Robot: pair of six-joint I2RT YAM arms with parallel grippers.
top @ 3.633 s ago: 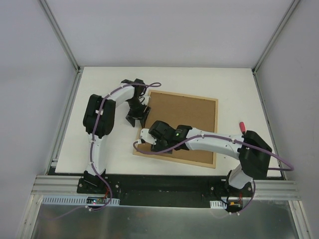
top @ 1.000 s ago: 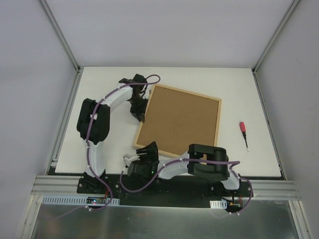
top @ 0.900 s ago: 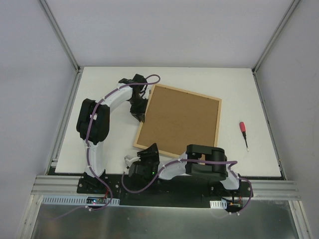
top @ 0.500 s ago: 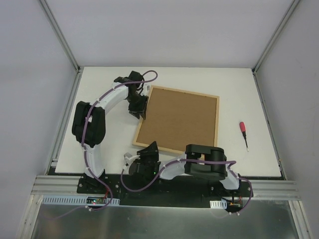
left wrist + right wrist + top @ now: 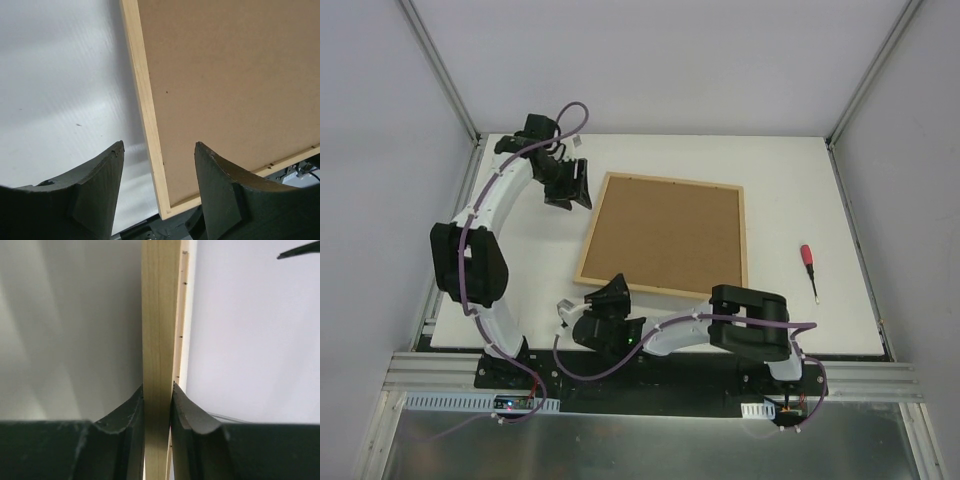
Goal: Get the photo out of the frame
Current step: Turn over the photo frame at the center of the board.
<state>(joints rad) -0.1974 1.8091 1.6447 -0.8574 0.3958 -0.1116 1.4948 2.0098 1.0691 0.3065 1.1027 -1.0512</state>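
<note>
The frame (image 5: 663, 236) is held brown fibreboard back up, its near edge raised off the white table, its thin light wood edge all round. The photo is hidden. My right gripper (image 5: 617, 289) is at the frame's near left part and is shut on its wooden edge (image 5: 159, 330); the right wrist view shows both fingers pressed against the wood. My left gripper (image 5: 578, 186) is open, raised near the frame's far left corner, apart from it. In the left wrist view the frame's left edge (image 5: 146, 107) passes between its open fingers (image 5: 100, 185), further off.
A red-handled screwdriver (image 5: 808, 264) lies on the table right of the frame. The table's side rails and walls stand to the left and right. The arm bases sit at the near edge.
The frame has shifted a little left, and my right gripper has closed on its near edge. My left gripper let go of the frame's left edge and moved up and left.
</note>
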